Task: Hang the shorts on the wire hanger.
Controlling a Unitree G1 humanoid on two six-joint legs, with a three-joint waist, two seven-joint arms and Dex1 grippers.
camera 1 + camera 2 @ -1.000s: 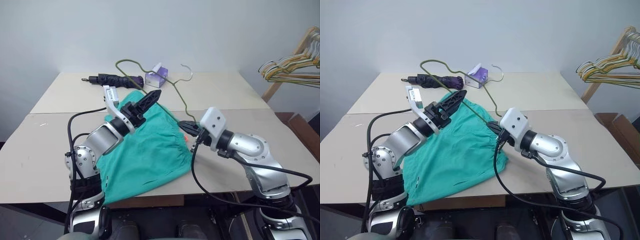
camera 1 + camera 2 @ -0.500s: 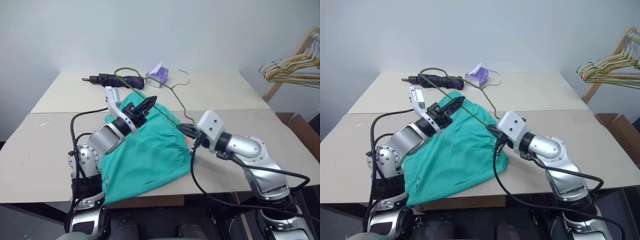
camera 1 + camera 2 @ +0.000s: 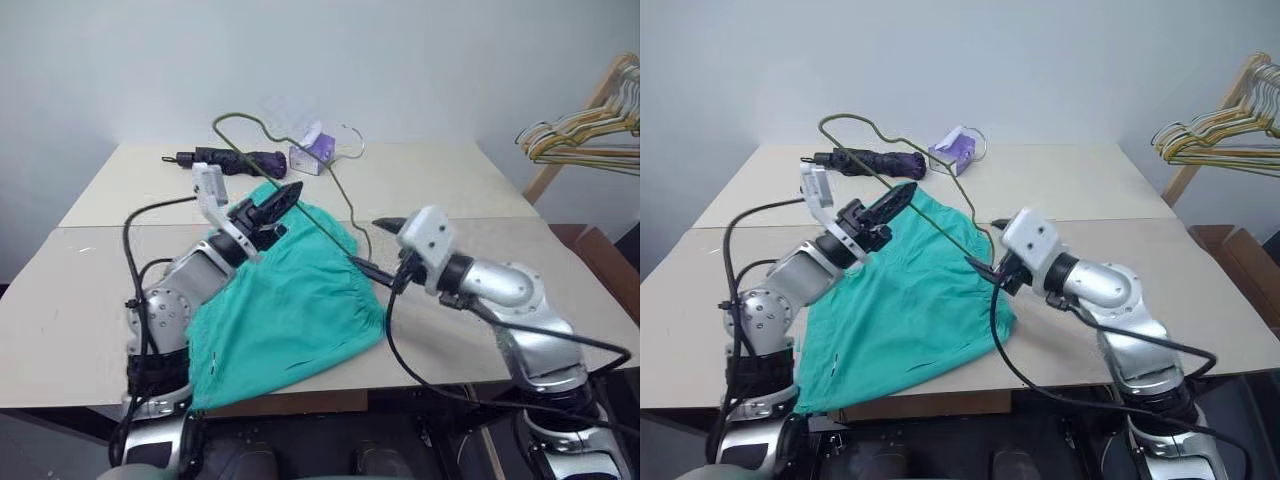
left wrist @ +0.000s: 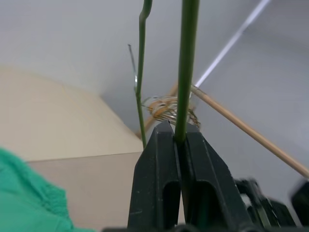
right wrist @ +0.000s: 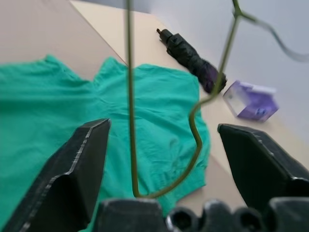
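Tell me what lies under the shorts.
The shorts lie spread on the tan table, one edge drooping over its front. Whatever else lies beneath is covered by the cloth.

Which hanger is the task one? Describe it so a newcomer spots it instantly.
Start at the beige table with the teal shorts spread on it. Above the shorts, the left gripper has its jaws shut on a thin olive-grey wire hanger. It is single and raised over the table, unlike the pale bunch of hangers at far right.
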